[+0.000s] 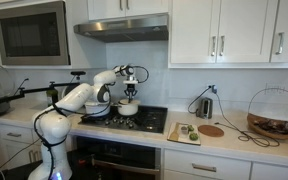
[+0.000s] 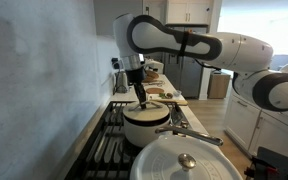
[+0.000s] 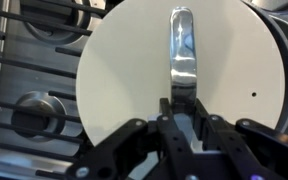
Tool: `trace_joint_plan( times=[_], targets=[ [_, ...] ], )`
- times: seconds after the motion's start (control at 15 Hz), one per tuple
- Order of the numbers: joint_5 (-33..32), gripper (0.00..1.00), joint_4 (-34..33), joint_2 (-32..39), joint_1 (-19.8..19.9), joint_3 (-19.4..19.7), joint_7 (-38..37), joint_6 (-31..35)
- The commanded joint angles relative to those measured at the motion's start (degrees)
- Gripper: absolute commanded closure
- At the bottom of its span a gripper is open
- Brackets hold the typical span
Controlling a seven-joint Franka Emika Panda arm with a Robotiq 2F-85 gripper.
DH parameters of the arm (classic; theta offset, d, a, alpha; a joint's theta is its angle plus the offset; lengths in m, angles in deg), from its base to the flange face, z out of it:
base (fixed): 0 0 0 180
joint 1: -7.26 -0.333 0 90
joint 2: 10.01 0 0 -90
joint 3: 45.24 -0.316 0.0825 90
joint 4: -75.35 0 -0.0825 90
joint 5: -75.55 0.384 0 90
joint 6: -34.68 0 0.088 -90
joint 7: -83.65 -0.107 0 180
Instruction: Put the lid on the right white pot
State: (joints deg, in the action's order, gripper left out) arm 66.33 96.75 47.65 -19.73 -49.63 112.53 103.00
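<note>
Closest to the wrist camera is the hand (image 3: 184, 108), its two dark fingers clenched on the middle of the lid's shiny metal bar handle (image 3: 182, 50). Beneath it the lid (image 3: 134, 90) fills most of that view as a pale round disc, with black burner grates (image 3: 34, 55) showing past its left edge. In an exterior view the hand (image 2: 139, 96) points straight down onto the top of the right white pot (image 2: 144, 130). That pot stands just behind a larger white pot (image 2: 219, 165) with its own knobbed lid. So the lid is at the pot's mouth. I cannot tell whether it is fully seated or hangs just above the rim, because the disc hides the rim from above.

By my judgement, the step in hand is the final lowering and release. It should go best with the disc level and centred, so its edge meets the rim all round and does not ride up on one side. The grip appears to be about centred on the handle, so the lid should stay fairly level. A slow, straight descent until the lid bears on the pot, then opening the fingers and lifting vertically, should avoid dragging it askew or nudging the pot towards its larger neighbour.
</note>
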Motion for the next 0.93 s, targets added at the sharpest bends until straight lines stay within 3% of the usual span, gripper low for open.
trace_joint_plan(
  times=[0.0,0.53,0.87],
  targets=[
    [0.3,0.94,1.1,-1.0,-0.8,-0.2,3.2,-3.9],
    [0.4,0.94,-0.2,-0.3,-2.3,-0.8,7.7,-10.2],
    [0.7,0.94,0.1,-0.7,-2.5,-1.0,7.9,-9.6]
  ],
)
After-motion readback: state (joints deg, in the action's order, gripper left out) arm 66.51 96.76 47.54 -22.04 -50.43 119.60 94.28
